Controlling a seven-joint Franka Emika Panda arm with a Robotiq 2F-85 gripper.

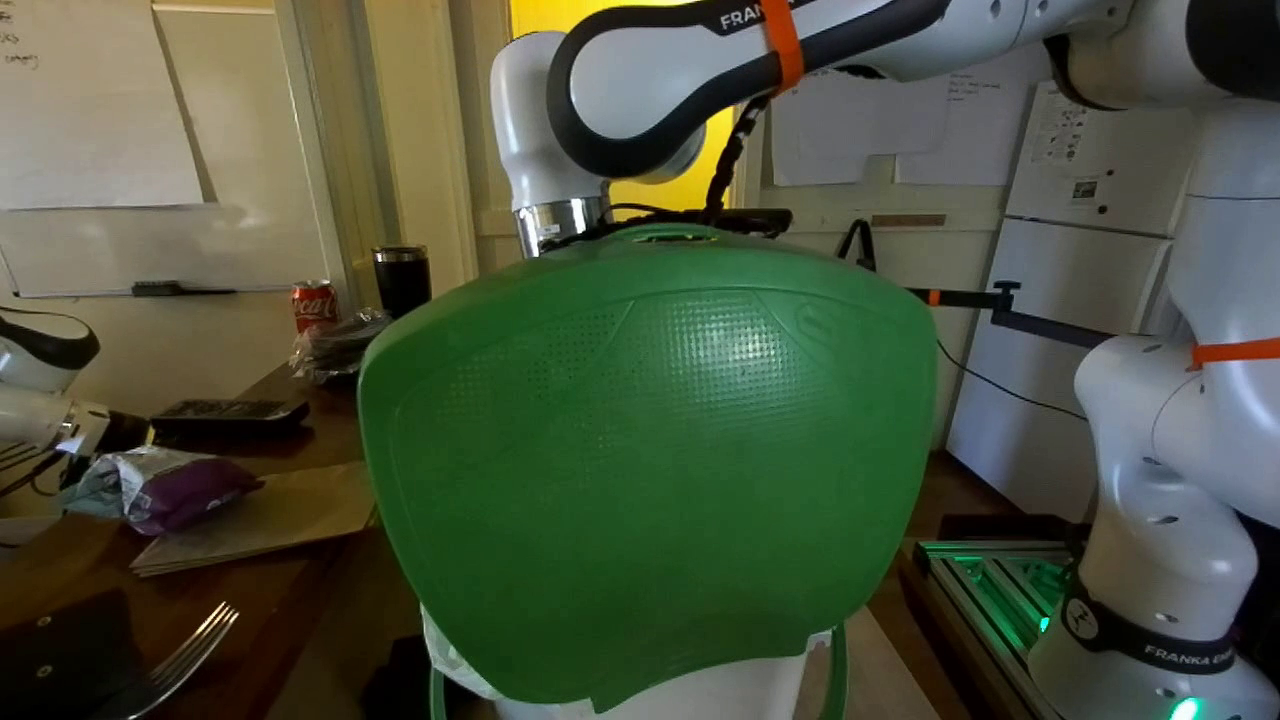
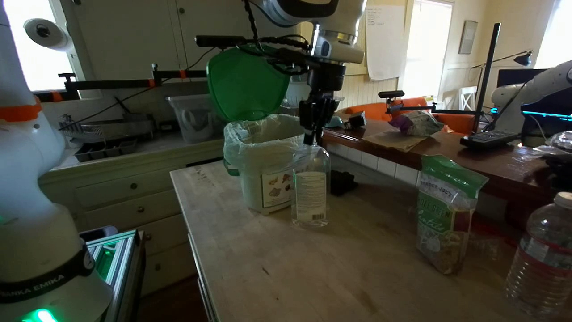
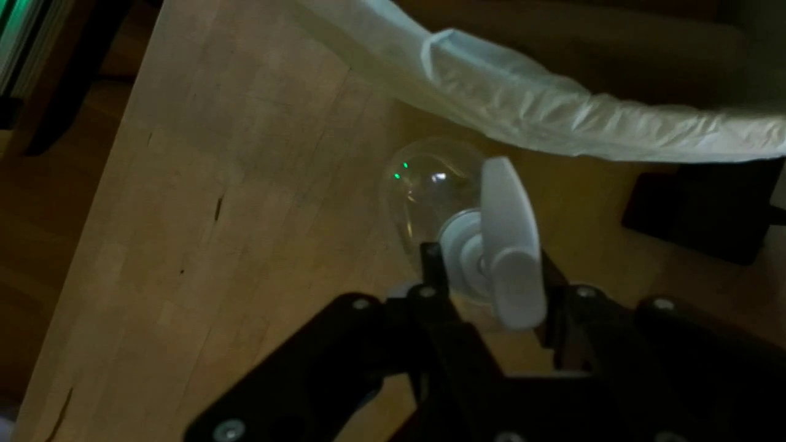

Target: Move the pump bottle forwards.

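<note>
Nearest in an exterior view: clear water bottle [image 2: 543,264], upright at the surface's [image 2: 286,277] near right corner, partly cut by the frame. Behind it, green-topped Trader Joe's pouch [image 2: 447,223] stood by the right edge.

Farther back: pump bottle [image 2: 310,194], clear, upright on the surface toward the far edge, well in from the left edge. Panda arm [image 2: 313,11] was overhead in an exterior view, jaws pointing down at the bottle's top. Wrist view: jaws stood partway apart, white pump head [image 3: 513,245] between them. Contact on the right side of that view was hidden behind the head, so couldn't tell if they were clenched on it or loose.

Just behind the pump bottle: white bin [image 2: 252,190] toward the far left corner, plastic liner [image 2: 261,138] over its rim, green lid [image 2: 248,85] standing open. Couldn't tell if pump bottle and bin touched. Black object [image 2: 343,182] lay just right of the pump bottle; couldn't ID it.

Beyond the right edge: dark wood counter [image 2: 447,147] carrying black keypad [image 2: 489,139], purple-and-silver bag [image 2: 415,123], brown paper [image 2: 397,141]. Past the far left corner: drawer cabinet [image 2: 134,197], translucent tub [image 2: 196,118] on top. Far right: second robot arm [image 2: 536,86], white.
</note>
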